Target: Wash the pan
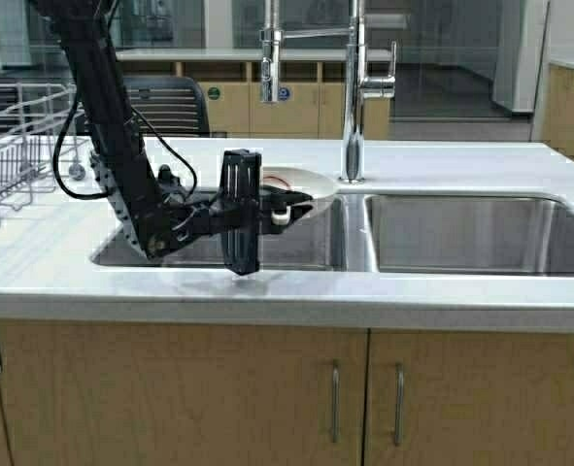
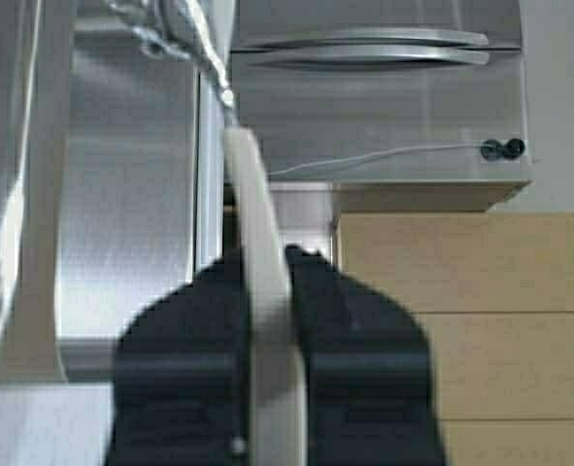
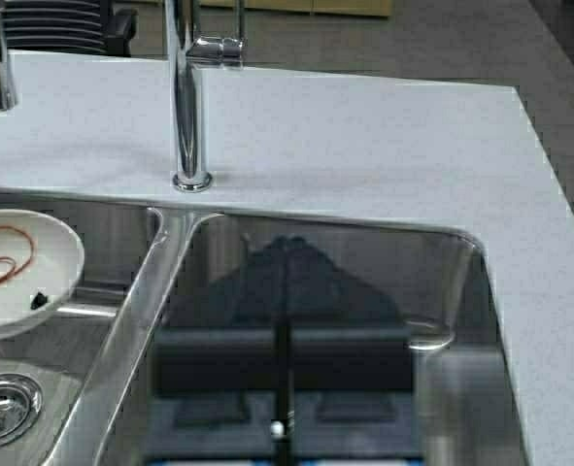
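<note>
White pan (image 1: 301, 182) rim pinched by left gripper (image 1: 285, 206), seemingly over sink (image 1: 311, 254)

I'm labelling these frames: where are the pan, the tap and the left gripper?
pan (image 3: 19, 267), right wrist view, inner white surface.
tap (image 1: 353, 97), high view, upright pipe.
left gripper (image 2: 265, 282), left wrist view, fingers clamping the pan's rim.

White pan (image 1: 301, 182) with a red squiggle inside; black left gripper (image 2: 267, 320); steel-grey sink (image 1: 481, 233); pale speckled counter (image 1: 442, 155); tan cabinets (image 1: 170, 398).
</note>
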